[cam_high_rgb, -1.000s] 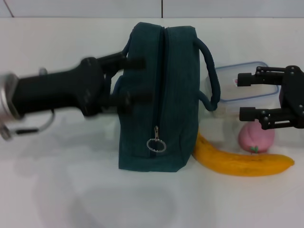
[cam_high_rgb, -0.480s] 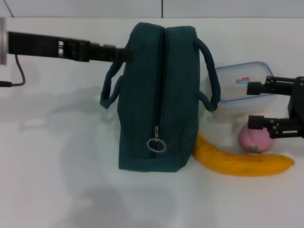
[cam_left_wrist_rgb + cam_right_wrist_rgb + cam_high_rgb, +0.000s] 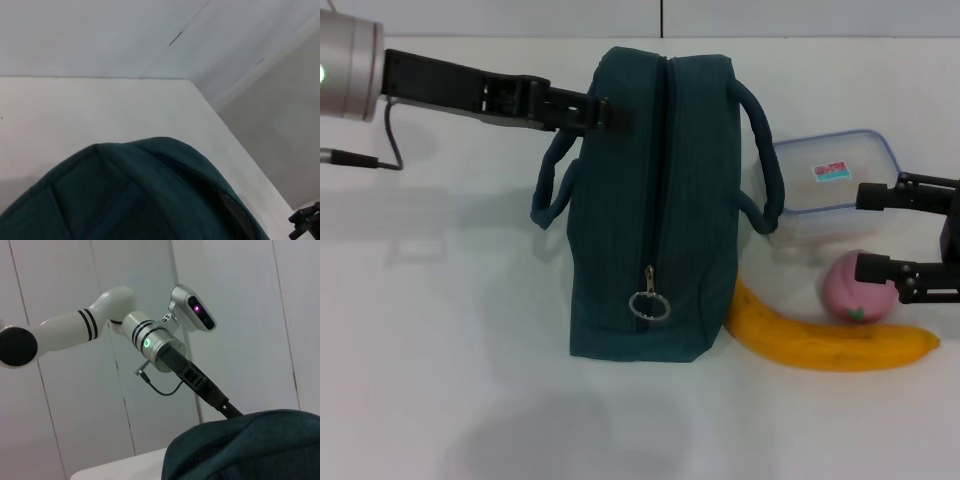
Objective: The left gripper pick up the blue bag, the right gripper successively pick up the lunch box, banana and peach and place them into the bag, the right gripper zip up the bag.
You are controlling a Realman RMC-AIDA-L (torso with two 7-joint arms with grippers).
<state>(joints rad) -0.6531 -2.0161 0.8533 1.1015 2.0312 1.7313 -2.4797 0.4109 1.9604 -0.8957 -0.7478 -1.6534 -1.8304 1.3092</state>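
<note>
The blue bag [image 3: 655, 200] stands upright mid-table with its zip open and the pull ring [image 3: 648, 304] low on the near end. It also shows in the left wrist view [image 3: 140, 200] and the right wrist view [image 3: 250, 445]. My left gripper [image 3: 605, 112] reaches in from the far left, and its tip is at the bag's upper left edge above the left handle [image 3: 552, 190]. My right gripper [image 3: 868, 232] is open and empty at the right edge, between the clear lunch box [image 3: 830, 185] and the pink peach [image 3: 858, 290]. The banana [image 3: 830, 343] lies in front of the peach.
The white table [image 3: 450, 330] spreads to the left of the bag and in front of it. The bag's right handle [image 3: 765, 160] arches over toward the lunch box. The left arm [image 3: 165, 347] shows in the right wrist view above the bag.
My left arm has swung from beside the bag to a lower, stretched reach at its upper left edge. My right gripper has drawn back to the right and slightly down.
</note>
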